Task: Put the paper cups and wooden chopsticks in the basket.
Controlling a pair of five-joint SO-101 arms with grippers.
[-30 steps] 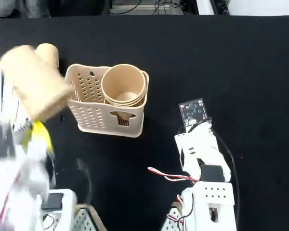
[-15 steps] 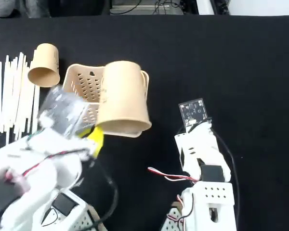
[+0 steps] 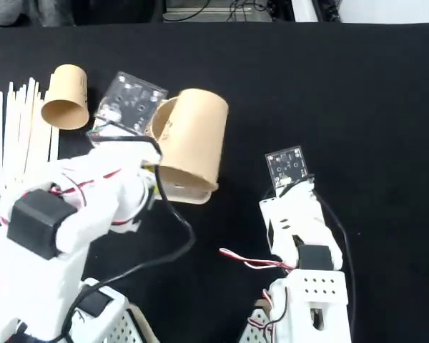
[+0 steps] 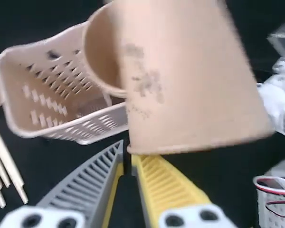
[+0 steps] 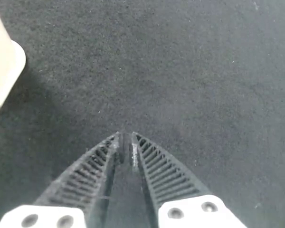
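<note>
Paper cup (image 4: 190,80), rim pinched by our left gripper (image 4: 128,156), points straight ahead of the jaws, over the basket (image 4: 33,99); right gripper (image 5: 125,141) clenched, empty.

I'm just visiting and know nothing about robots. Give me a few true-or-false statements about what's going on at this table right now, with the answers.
1. The left gripper holds a cup above the basket. True.
2. The chopsticks are in the basket. False: they lie on the table, to one side of the basket.
3. The right gripper is carrying a cup. False: it is shut on nothing, over bare table.
4. A second cup lies on its side next to the chopsticks. True.
</note>
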